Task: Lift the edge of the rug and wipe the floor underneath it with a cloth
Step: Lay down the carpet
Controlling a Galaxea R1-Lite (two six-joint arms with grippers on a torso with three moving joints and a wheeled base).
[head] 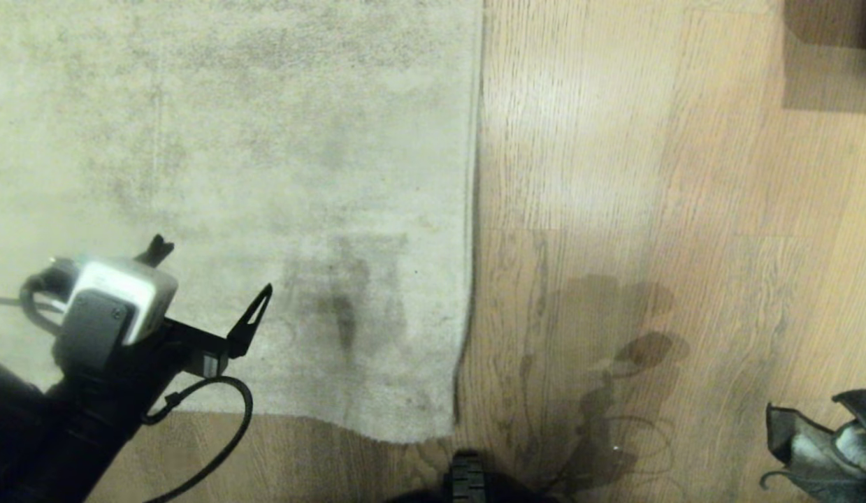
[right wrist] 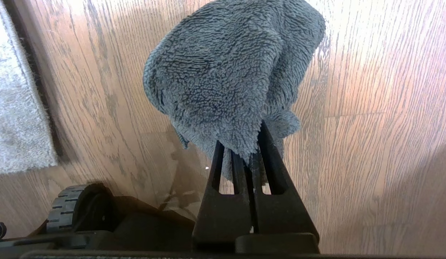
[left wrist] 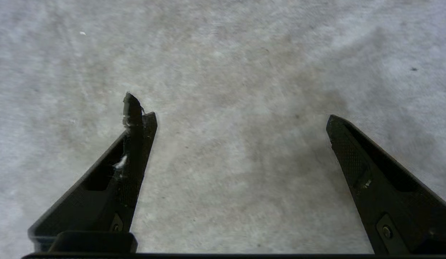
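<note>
Left gripper: my left gripper [head: 212,269] hangs over the rug [head: 265,140], fingers spread wide with nothing between them; in the left wrist view only pile lies under the tips [left wrist: 140,118].
Right gripper: my right gripper [right wrist: 249,154] has its fingers pressed together on a fold of the cloth [right wrist: 230,75], which bunches out past the tips above bare floor [right wrist: 370,108].
Rug edge: the edge [head: 471,230] runs well off to the right of my left gripper; the corner [head: 433,429] sits nearer my base.
Step in hand, as I judge it: close the left gripper on the rug here to lift it.
Doing it well: I would keep the fingertips low on the rug and pinch up a fold of it. Then lift just enough for the cloth to pass beneath.
Risk: closing out here might only pinch pile.
Writing: no brand, label or lettering that I can read.
</note>
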